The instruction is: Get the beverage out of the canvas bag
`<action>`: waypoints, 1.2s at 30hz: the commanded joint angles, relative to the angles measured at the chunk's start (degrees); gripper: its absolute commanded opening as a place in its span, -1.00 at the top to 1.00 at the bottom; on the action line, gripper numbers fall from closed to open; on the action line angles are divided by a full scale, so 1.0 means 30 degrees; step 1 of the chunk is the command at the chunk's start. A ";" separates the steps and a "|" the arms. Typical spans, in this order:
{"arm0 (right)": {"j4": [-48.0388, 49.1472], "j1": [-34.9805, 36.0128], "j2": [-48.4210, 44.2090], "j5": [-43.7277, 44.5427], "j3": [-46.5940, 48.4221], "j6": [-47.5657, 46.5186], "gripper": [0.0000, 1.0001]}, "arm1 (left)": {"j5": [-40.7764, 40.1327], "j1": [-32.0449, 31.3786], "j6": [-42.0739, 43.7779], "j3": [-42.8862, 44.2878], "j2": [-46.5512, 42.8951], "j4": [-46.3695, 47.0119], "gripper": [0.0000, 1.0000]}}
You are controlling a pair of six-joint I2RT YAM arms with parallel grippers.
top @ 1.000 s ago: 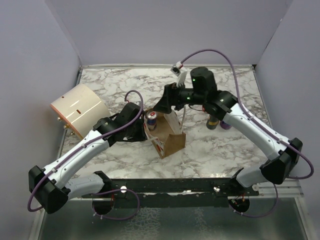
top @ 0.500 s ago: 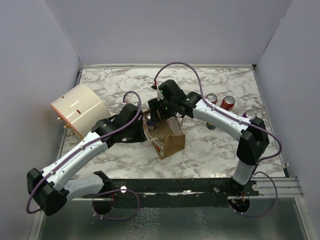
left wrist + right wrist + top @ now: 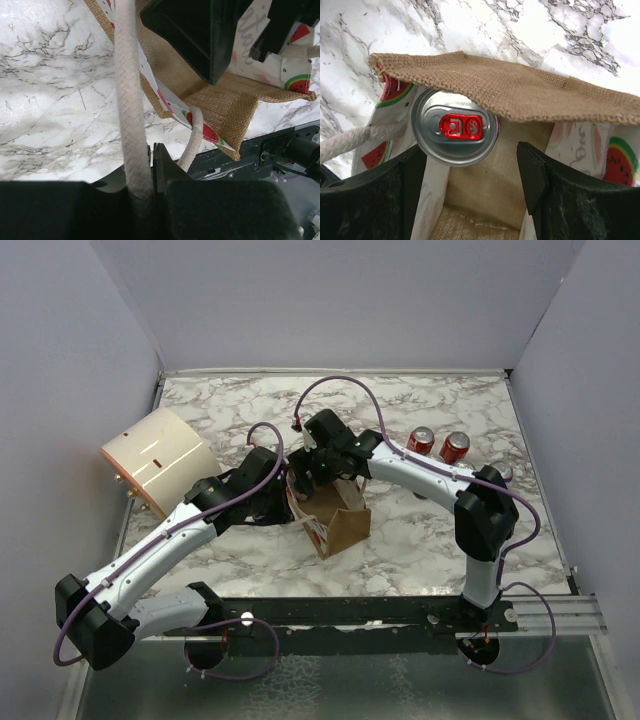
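The brown canvas bag [image 3: 340,522] stands upright at the table's middle, mouth open. My left gripper [image 3: 285,502] is at its left side, shut on a white rope handle [image 3: 131,100] that runs up between the jaws [image 3: 150,155]. My right gripper [image 3: 318,472] is open and points down into the bag's mouth. In the right wrist view a silver beverage can with a red tab [image 3: 454,131] stands inside the bag, half under the burlap rim [image 3: 510,87]. It is just ahead of the left finger [image 3: 410,170], not between the open gripper's [image 3: 472,170] fingers. The can is hidden in the top view.
A large cream cylinder [image 3: 160,460] lies at the left edge. Two red cans [image 3: 421,440] [image 3: 455,447] stand right of the bag, with another can [image 3: 502,473] behind the right arm's elbow. Walls close three sides; a black rail [image 3: 350,615] runs along the front.
My right arm lowered its open gripper over the bag's mouth, covering the can in the top view. My left gripper stayed on the handle.
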 commanded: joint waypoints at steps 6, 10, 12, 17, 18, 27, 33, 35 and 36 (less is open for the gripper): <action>0.2695 0.0206 0.1205 0.0447 0.0762 -0.0919 -0.46 | 0.0232 0.0055 -0.0126 0.0204 0.0192 0.0183 0.80; 0.4334 0.0264 0.1279 0.0802 0.0041 -0.0696 -0.46 | 0.0230 0.0055 -0.0096 0.0235 0.0266 0.0119 0.79; 0.5282 0.0294 0.1248 0.0993 -0.0414 -0.0623 -0.46 | 0.0199 0.0056 -0.0099 0.0208 0.0259 0.0109 0.80; 0.7085 0.0353 0.1589 0.1399 -0.1373 -0.0989 -0.46 | 0.0189 0.0055 -0.0145 0.0193 0.0261 0.0073 0.79; 0.7181 0.0353 0.1732 0.1554 -0.1401 -0.1143 -0.47 | 0.0154 0.0055 -0.0127 0.0188 0.0238 0.0027 0.79; 0.8756 0.0368 0.1381 0.2171 -0.2525 -0.1584 -0.41 | 0.0097 0.0055 -0.0306 -0.0017 -0.0029 -0.0060 0.79; 0.8710 0.0382 0.1044 0.2397 -0.2789 -0.1622 -0.31 | 0.0156 0.0070 -0.0257 -0.0055 0.0000 -0.0031 0.80; 0.8524 0.0381 0.0742 0.2544 -0.2818 -0.1416 -0.27 | 0.0192 0.0056 -0.0287 -0.0111 -0.0011 0.0037 0.79; 0.8445 0.0382 0.0590 0.2616 -0.2820 -0.1284 -0.25 | 0.0187 0.0055 -0.0335 -0.0154 -0.0054 0.0040 0.80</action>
